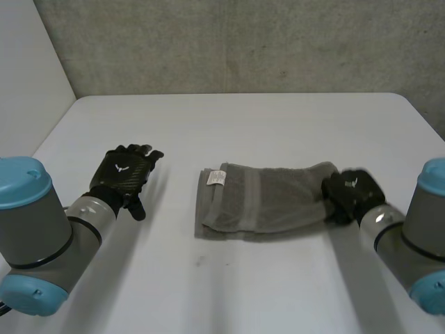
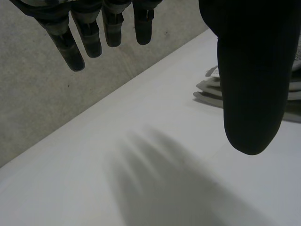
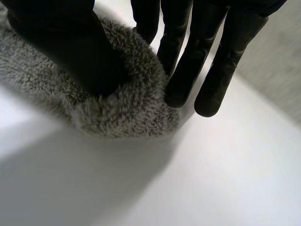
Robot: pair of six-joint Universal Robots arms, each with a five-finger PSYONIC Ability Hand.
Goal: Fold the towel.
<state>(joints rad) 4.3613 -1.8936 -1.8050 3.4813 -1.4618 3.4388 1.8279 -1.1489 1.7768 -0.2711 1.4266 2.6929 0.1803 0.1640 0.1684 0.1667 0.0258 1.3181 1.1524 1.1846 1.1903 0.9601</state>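
A grey towel [image 1: 264,202] lies folded in the middle of the white table [image 1: 243,125], with a white label near its left end. My right hand [image 1: 351,195] is at the towel's right end. In the right wrist view the thumb [image 3: 61,42] presses on top of the fluffy towel edge [image 3: 127,113] and the fingers [image 3: 183,80] close against it from the other side, pinching it. My left hand [image 1: 125,174] hovers over bare table to the left of the towel, fingers straight and spread, holding nothing. The left wrist view shows the towel's layered end [image 2: 207,87] beyond the thumb [image 2: 249,70].
A grey concrete wall [image 1: 236,42] rises behind the table's far edge. A white wall [image 1: 28,62] stands at the left. Bare table surface lies all around the towel.
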